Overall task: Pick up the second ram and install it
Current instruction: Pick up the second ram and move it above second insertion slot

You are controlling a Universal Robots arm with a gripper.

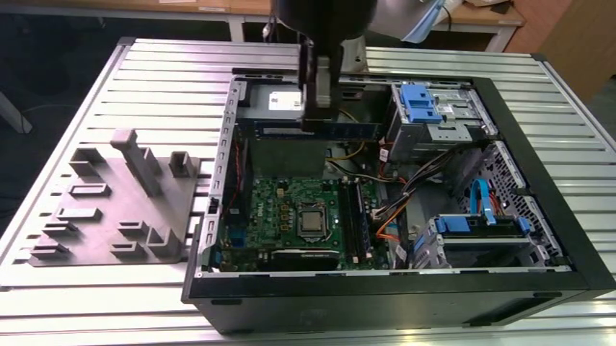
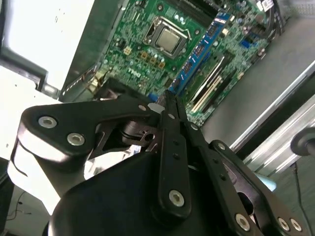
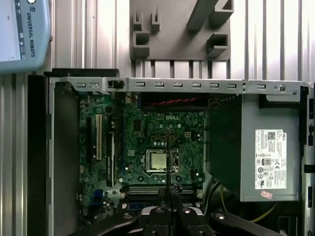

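Your gripper point(image 2: 166, 103) is squeezing tight on the second ram point(image 1: 351, 131), a long thin stick. You are holding it level in the air over the open computer case point(image 1: 553, 216), near the grey power box point(image 1: 270, 101), and the green board point(image 1: 284, 209) is lying below it.

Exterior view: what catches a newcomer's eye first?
An open computer case lies on the slatted table, its green board bare. Over it the gripper hangs, jaws shut on the ram stick, held level. A grey holder tray sits on the table at the exterior view's left.
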